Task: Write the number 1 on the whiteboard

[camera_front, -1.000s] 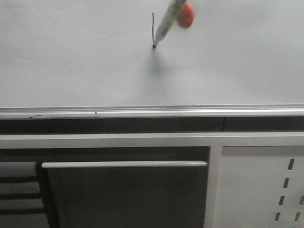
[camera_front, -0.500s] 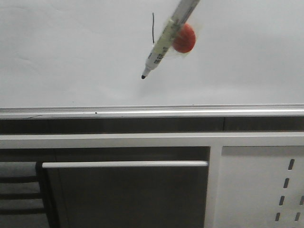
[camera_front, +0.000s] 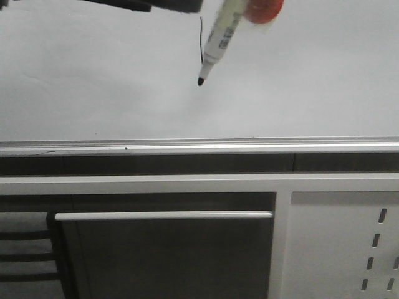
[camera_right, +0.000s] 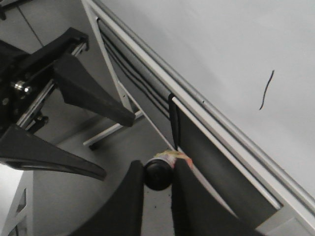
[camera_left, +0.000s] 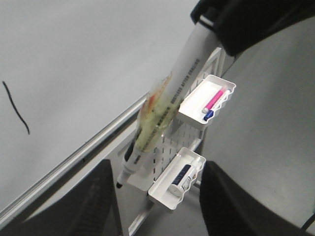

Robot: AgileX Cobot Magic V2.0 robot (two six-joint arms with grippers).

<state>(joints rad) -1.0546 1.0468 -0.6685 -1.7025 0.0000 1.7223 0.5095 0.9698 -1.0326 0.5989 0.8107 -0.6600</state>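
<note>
I see the 1 (camera_front: 201,40) at upper centre of the whiteboard (camera_front: 93,93), the marker (camera_front: 219,38) partly covering it, its tip clear of the board; right gripper (camera_right: 158,173) pinches the marker's end, left gripper (camera_left: 155,196) gapes empty.

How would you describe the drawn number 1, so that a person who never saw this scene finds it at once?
Look at the whiteboard, the large pale board above the silver rail. Near its upper middle in the front view is the number 1, a thin black, slightly wavy vertical stroke. The marker pen beside it is a thick white barrel with a black tip; the 1 is only a flat line on the board.
</note>
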